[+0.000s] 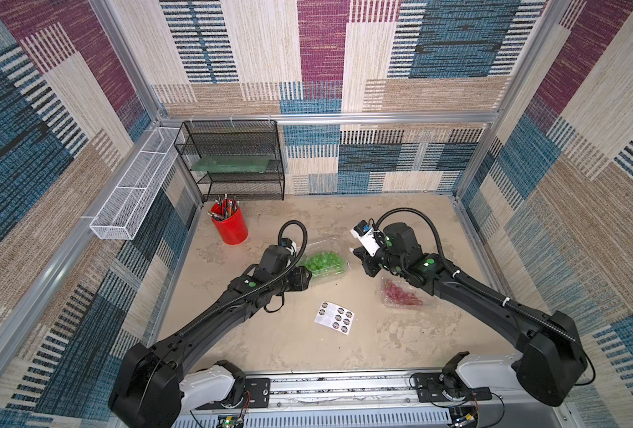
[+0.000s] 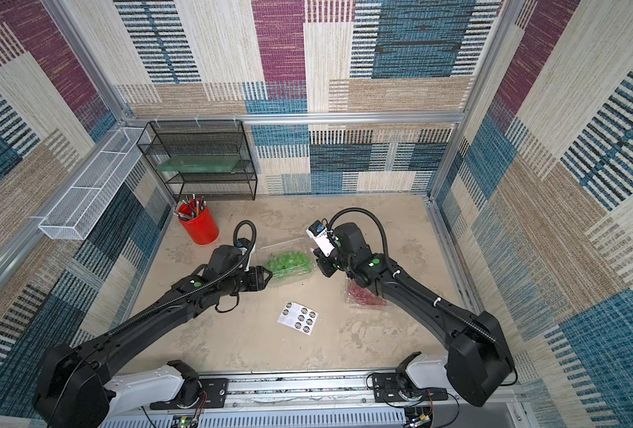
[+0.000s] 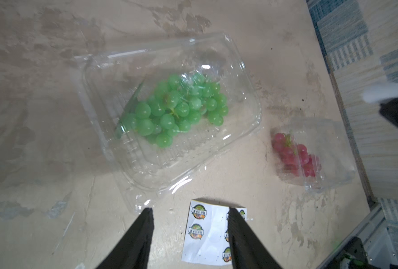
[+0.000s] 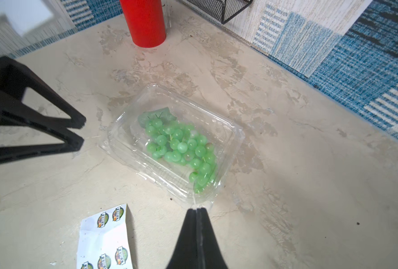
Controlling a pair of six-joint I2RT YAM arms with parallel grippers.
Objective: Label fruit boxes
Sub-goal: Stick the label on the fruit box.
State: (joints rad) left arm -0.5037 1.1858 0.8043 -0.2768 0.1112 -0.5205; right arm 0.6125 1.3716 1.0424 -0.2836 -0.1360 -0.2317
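Two clear fruit boxes lie on the table. The one with green grapes point(image 1: 324, 263) point(image 3: 170, 111) point(image 4: 177, 144) is mid-table. The one with red grapes point(image 1: 403, 294) point(image 3: 309, 153) lies to its right, partly under my right arm. My left gripper point(image 1: 307, 276) point(image 3: 189, 212) hovers open and empty at the green box's near-left edge. My right gripper point(image 1: 355, 254) point(image 4: 196, 209) is shut at that box's right corner, with a small white piece, apparently a sticker, pinched at its tips. The sticker sheet point(image 1: 335, 317) point(image 3: 207, 233) lies flat in front of the boxes.
A red pencil cup point(image 1: 231, 226) point(image 4: 146, 23) stands at the back left. Behind it a black mesh shelf point(image 1: 233, 159) stands against the back wall. A white wire basket point(image 1: 133, 189) hangs on the left wall. Patterned walls close in the table.
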